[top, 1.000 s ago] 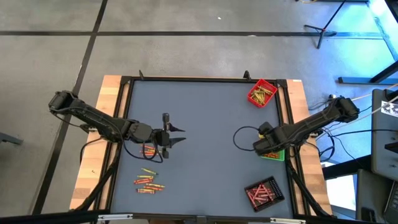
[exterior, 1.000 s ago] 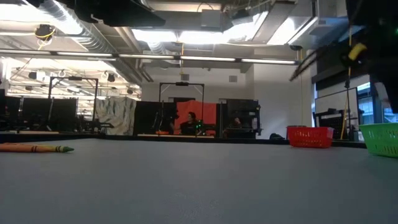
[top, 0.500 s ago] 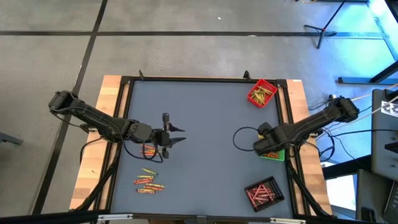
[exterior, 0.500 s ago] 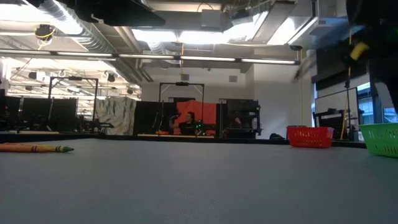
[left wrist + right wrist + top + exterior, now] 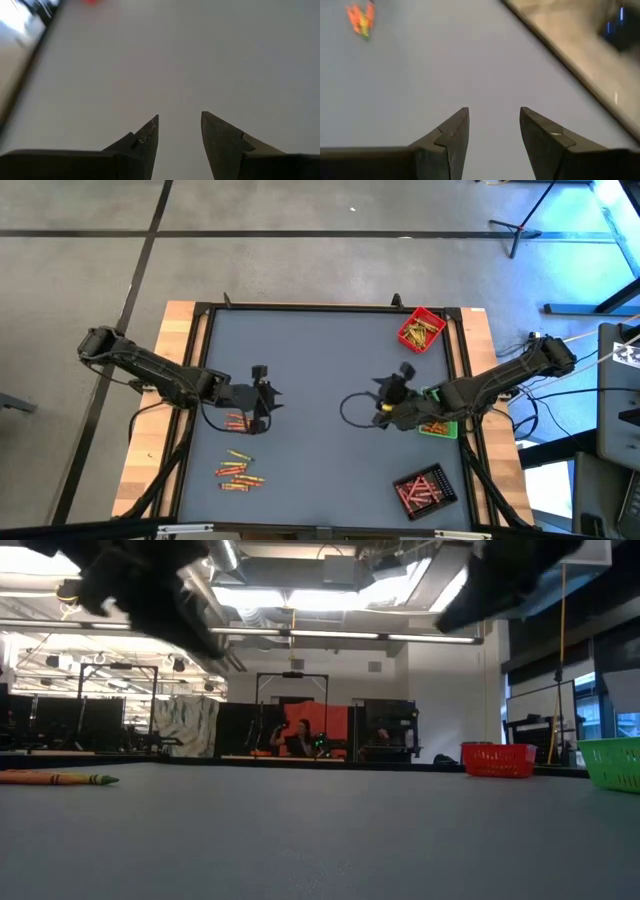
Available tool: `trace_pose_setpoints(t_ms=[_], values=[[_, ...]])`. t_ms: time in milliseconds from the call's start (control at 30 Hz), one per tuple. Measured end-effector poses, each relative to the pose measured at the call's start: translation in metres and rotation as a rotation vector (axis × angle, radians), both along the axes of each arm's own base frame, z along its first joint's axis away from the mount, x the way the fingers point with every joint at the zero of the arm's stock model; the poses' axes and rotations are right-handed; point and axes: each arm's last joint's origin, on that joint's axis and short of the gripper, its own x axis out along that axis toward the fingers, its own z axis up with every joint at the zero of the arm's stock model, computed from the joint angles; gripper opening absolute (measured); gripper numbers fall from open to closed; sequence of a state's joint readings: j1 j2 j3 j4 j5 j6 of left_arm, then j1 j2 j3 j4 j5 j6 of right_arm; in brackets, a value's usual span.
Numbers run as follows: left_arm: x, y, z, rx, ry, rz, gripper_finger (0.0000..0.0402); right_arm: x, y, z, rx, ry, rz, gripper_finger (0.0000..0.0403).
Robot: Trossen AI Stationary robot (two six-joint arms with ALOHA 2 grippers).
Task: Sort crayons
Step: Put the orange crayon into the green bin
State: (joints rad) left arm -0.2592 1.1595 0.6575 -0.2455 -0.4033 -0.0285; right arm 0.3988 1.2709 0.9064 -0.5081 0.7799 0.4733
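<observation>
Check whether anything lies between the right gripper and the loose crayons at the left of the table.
Only a black cable loop does. The right gripper, jaws open and empty, is near the green tray; apart from the cable, only bare mat lies between it and the crayons. The left gripper, open, hangs above a smaller cluster, off that path.

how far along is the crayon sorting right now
Partly done. The red tray, green tray and black tray each hold crayons already. In hand: nothing; the left gripper and right gripper are open and empty over bare table. Left: the loose crayons and a smaller bunch by the left gripper.
</observation>
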Motion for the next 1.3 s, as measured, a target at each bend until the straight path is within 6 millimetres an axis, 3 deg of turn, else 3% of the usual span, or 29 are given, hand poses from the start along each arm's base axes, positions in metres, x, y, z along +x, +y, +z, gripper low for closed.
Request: trace_pose_setpoints(t_ms=[267,433,933,1300], values=[[-0.025,0.007,0.0,-0.196,0.41,0.069,0.0131,0.033,0.014,0.01,-0.197,-0.129,0.235,0.0173],[-0.035,0.007,-0.012,-0.258,0.545,0.04,0.0131,0.043,0.02,0.01,-0.218,-0.164,0.348,0.0173],[-0.041,0.005,-0.062,-0.28,0.884,0.133,0.0116,0.059,0.013,-0.011,-0.193,-0.111,0.325,0.0172],[-0.034,0.007,-0.081,-0.231,0.956,0.172,0.0111,0.059,0.013,-0.011,-0.186,-0.11,0.332,0.0172]])
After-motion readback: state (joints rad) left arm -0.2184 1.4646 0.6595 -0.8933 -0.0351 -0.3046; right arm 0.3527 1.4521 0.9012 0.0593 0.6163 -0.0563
